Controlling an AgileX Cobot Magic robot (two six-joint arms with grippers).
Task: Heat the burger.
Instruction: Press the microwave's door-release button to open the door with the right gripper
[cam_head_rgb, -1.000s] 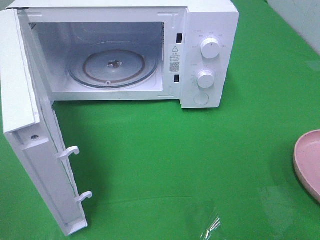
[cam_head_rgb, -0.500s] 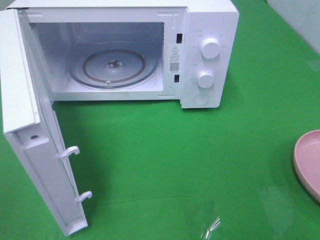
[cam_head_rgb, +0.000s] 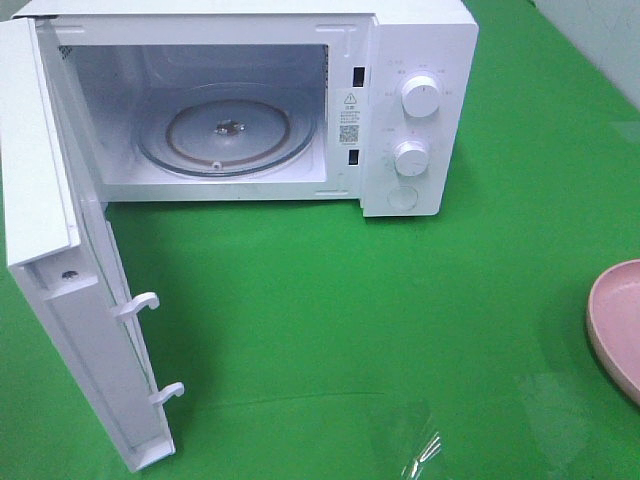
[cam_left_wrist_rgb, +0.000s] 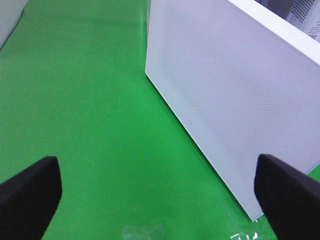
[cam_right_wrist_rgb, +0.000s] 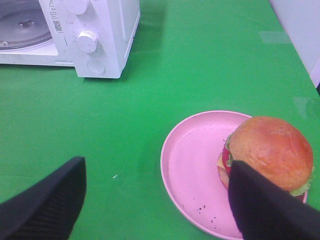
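Beside the open door (cam_left_wrist_rgb: 235, 95) the left gripper (cam_left_wrist_rgb: 157, 192) stood spread, empty; on the plate (cam_right_wrist_rgb: 195, 165) sat the burger (cam_right_wrist_rgb: 267, 152), right gripper (cam_right_wrist_rgb: 160, 200) spread above, probably soft, stacked: grip low across bun

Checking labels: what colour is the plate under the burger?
Pink; the plate shows best in the right wrist view.

One microwave (cam_head_rgb: 300, 100), door open, two knobs (cam_head_rgb: 420, 97), one button (cam_head_rgb: 402, 197), one turntable (cam_head_rgb: 228, 130), one plate (cam_right_wrist_rgb: 200, 165), one burger (cam_right_wrist_rgb: 267, 152), two grippers.
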